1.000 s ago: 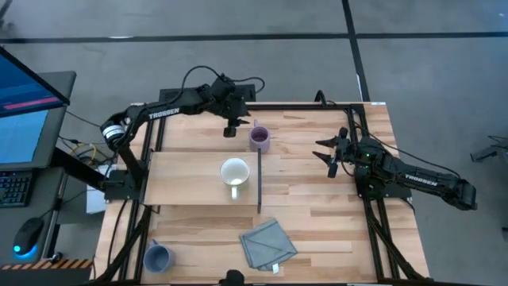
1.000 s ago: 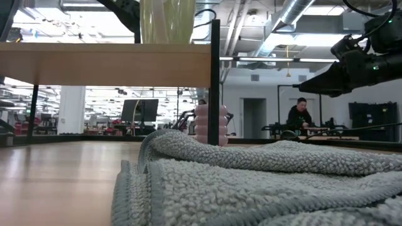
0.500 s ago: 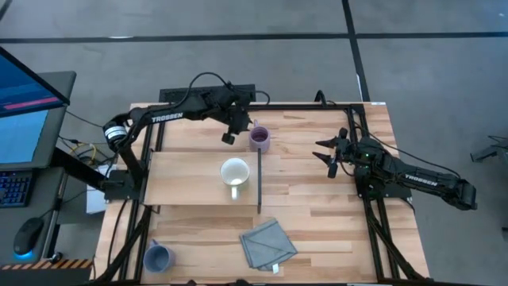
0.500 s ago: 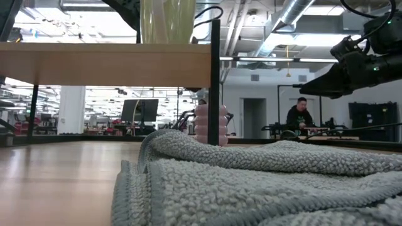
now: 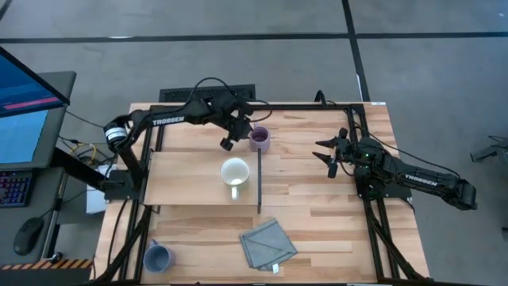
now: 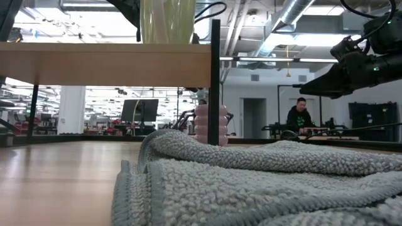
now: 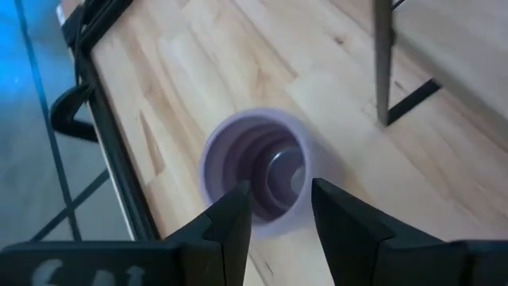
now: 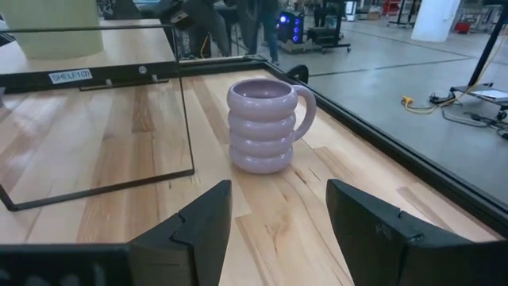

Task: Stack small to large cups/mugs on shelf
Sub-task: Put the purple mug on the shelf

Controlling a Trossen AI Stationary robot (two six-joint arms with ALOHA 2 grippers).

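The purple ribbed mug (image 5: 259, 139) stands upright on the tabletop just beyond the far end of the shelf's dark upright panel (image 5: 259, 181). It also shows in the left wrist view (image 7: 258, 171) and the right wrist view (image 8: 264, 125). The white mug (image 5: 234, 173) stands on the shelf board (image 5: 186, 179). The blue-grey mug (image 5: 157, 257) stands at the near left. My left gripper (image 5: 240, 135) is open just left of and above the purple mug, its fingers (image 7: 232, 218) over the mug's near rim. My right gripper (image 5: 329, 155) is open and empty to the right.
A grey-blue cloth (image 5: 268, 243) lies folded on the table near the front edge, right of the shelf. A black frame (image 5: 361, 159) runs along the table's edges. A person (image 6: 300, 118) sits in the room far behind the table.
My left gripper has moved a little nearer, closing in on the purple mug. The mugs have stayed where they were.
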